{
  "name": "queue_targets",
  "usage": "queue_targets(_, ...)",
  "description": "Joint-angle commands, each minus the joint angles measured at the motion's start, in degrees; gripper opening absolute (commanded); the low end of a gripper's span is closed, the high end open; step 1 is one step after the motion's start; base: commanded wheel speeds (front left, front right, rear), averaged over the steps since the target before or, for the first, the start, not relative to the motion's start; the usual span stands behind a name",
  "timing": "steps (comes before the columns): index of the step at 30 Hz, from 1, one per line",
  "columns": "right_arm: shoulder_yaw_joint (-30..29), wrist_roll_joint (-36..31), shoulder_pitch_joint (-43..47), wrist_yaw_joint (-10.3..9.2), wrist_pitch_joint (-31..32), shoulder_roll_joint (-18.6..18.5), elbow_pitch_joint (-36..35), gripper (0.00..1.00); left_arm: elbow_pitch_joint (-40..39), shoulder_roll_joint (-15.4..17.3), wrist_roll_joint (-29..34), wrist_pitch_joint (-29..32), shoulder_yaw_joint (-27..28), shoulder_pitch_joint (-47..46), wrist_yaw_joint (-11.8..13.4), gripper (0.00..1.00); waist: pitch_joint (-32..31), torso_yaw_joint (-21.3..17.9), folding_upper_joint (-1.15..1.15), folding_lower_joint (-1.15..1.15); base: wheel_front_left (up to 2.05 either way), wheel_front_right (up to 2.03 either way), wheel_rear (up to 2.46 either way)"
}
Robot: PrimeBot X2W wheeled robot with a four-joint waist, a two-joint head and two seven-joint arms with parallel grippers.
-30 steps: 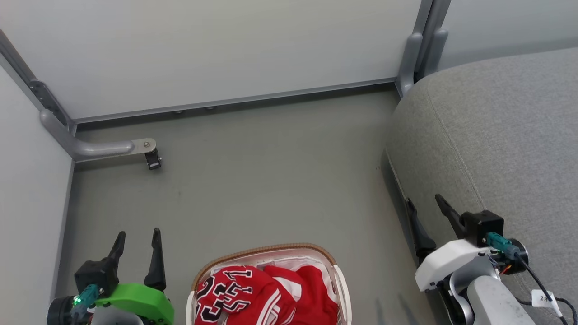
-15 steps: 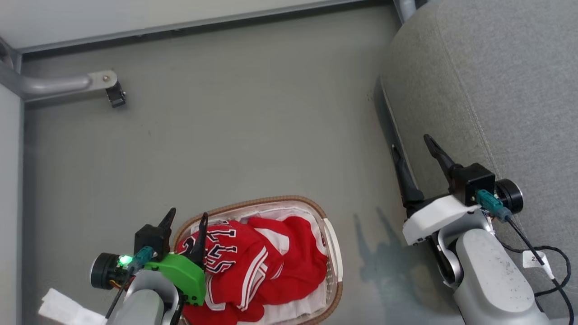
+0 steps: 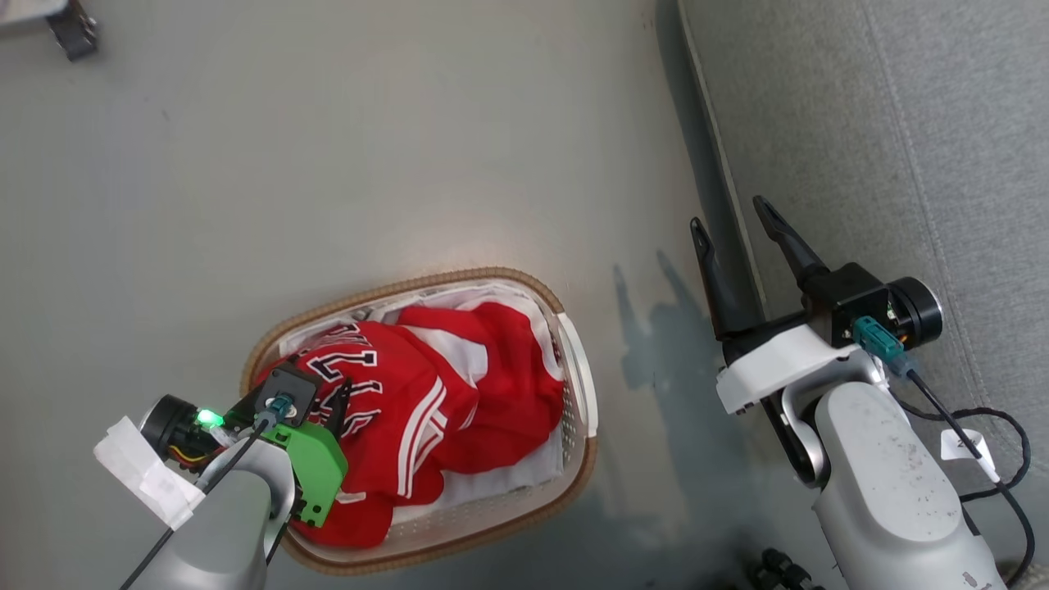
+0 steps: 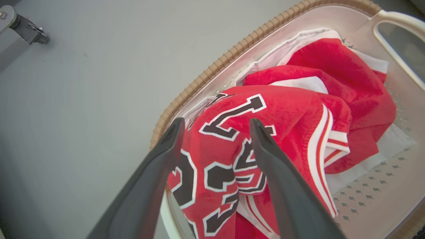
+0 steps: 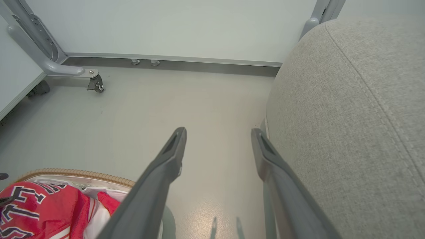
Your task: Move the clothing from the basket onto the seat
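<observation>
Clothing (image 3: 471,410): location, for the record? (M.)

Both red pieces lie in the basket (image 3: 410,283), heaped on the white liner (image 3: 500,483). The numbered jersey (image 3: 385,385) is toward the basket's left end. The plain red piece (image 3: 524,369) is toward the right end, by the white handle. (K.)

And the basket itself? (M.)

It stands on the grey floor (image 3: 369,147), apart from the seat (image 3: 860,123). The seat's front edge borders the floor along its right side. (K.)

Left tool (image 4: 215,123)? (M.)

Fingers are spread and lowered over the jersey at the basket's left end. In the wrist view one finger lies along the brown rim and the other crosses the numerals. Nothing is pinched. Contact is uncertain: the tips may rest on the fabric or sit just above it, and the angle does not settle it. (K.)

Right tool (image 3: 728,213)? (M.)

Fingers are spread and empty. It is held at the floor's right edge, where the floor meets the seat. One finger is over the floor and the other over the seat's rim. Its double shadow (image 3: 647,328) falls on the floor between basket and seat. (K.)

Anything else noted? (M.)

A metal foot with a caster (image 3: 70,33) sits at the floor's far left corner. (K.)
</observation>
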Motion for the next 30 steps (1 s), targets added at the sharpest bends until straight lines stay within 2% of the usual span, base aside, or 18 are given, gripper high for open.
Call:
queue_targets(1, 0.3, 0.5, -1.0, -0.04, -0.3, -0.1, -0.4, 1.0, 1.4, 0.1, -0.7, 0.0, -0.7, -1.1, 0.0, 1.0, 5.3, -2.2, 0.0, -0.01, 0.0, 0.0, 0.0)
queue_targets(5, 0.8, 1.1, -1.5, -0.04, -0.3, -0.1, -0.9, 1.0, 6.4, 0.0, -1.9, 0.0, -4.1, -4.1, 0.0, 1.0, 7.1, -2.5, 0.0, -0.01, 0.0, 0.0, 0.0)
queue_targets(11, 1.6, 1.7, -1.8, -0.04, -0.3, -0.1, -1.6, 1.0, 6.3, 0.9, -2.9, 0.0, -8.4, -7.1, 0.0, 1.0, 9.3, -2.7, 0.0, -0.01, 0.0, 0.0, 0.0)
queue_targets(21, 2.5, 2.5, -2.9, -0.04, -0.3, -0.1, -2.4, 1.0, 8.3, -0.1, -1.5, 0.0, -16.3, -10.5, 0.0, 1.0, 13.6, -2.8, 0.0, -0.01, 0.0, 0.0, 0.0)
queue_targets(29, 3.5, 5.6, -3.1, -0.04, -0.3, -0.2, -3.1, 1.0, 11.9, -2.0, -3.4, 0.0, -18.4, -11.9, 0.0, 1.0, 14.5, -3.0, 0.0, -0.01, 0.0, 0.0, 0.0)
queue_targets(30, 3.8, 5.9, -3.2, -0.04, -0.3, -0.2, -2.9, 1.0, 12.0, -2.1, -4.1, 0.0, -18.6, -11.8, 0.0, 0.34, 14.3, -3.1, 0.0, -0.01, 0.0, 0.0, 0.0)
